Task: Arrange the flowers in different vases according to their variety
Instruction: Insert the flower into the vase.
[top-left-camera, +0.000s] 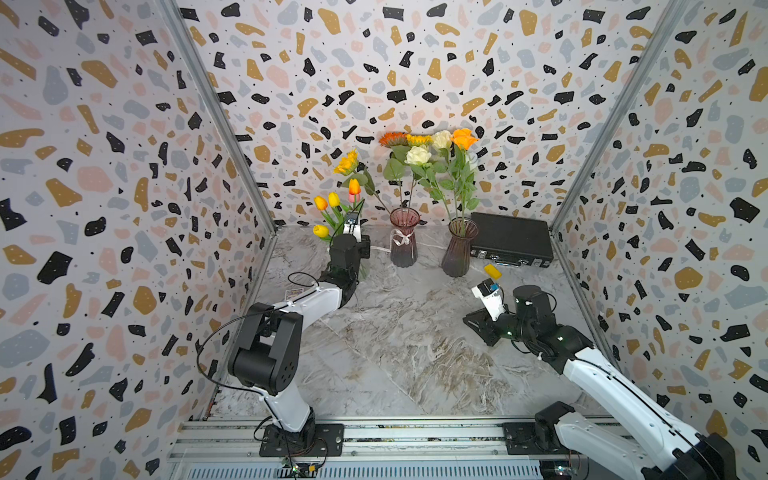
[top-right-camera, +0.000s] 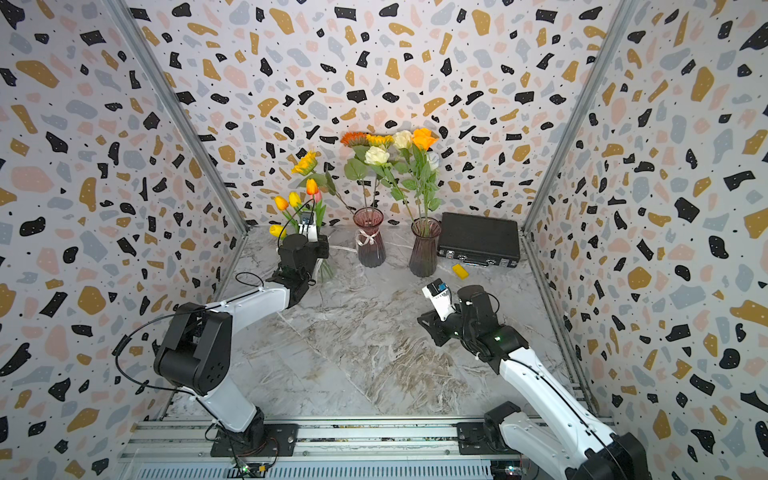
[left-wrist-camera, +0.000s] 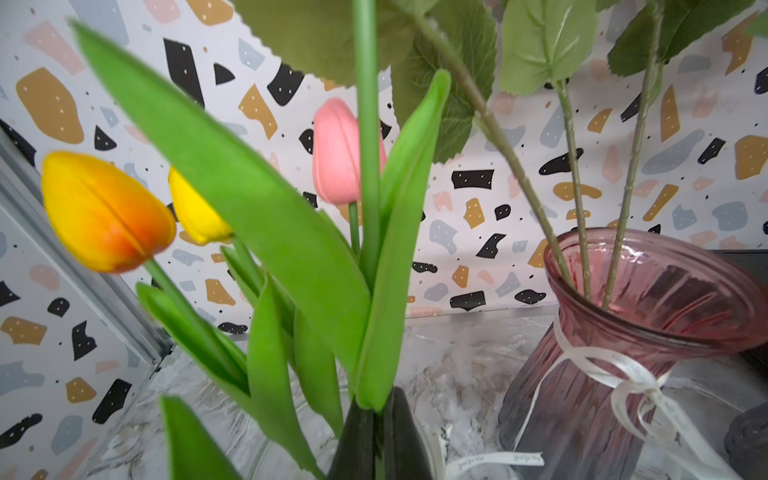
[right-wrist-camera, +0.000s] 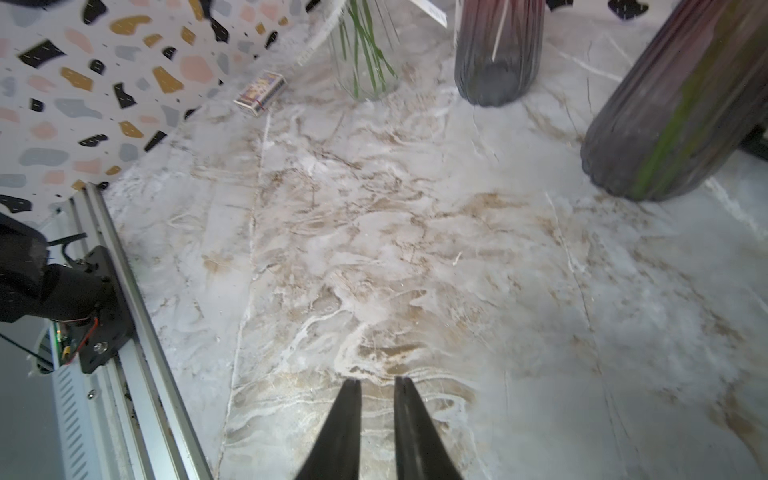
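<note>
My left gripper (left-wrist-camera: 376, 409) is shut on the green stem of a tulip, low among the leaves, over the clear vase (right-wrist-camera: 365, 50) at the back left. An orange tulip (top-left-camera: 354, 187), a pink tulip (left-wrist-camera: 338, 153) and yellow tulips (top-left-camera: 320, 203) rise there. The pink vase with a ribbon bow (top-left-camera: 403, 243) holds sunflowers (top-left-camera: 392, 139). Roses (top-left-camera: 417, 156) stand in the dark ribbed vase (top-left-camera: 457, 249). My right gripper (right-wrist-camera: 377, 380) hangs well above bare table at the right, narrowly open and holding nothing.
A black case (top-left-camera: 511, 239) lies at the back right with a small yellow block (top-left-camera: 492, 271) in front of it. A small printed box (right-wrist-camera: 259, 93) lies near the left wall. Patterned walls close in three sides; a metal rail (top-left-camera: 374, 440) runs along the front.
</note>
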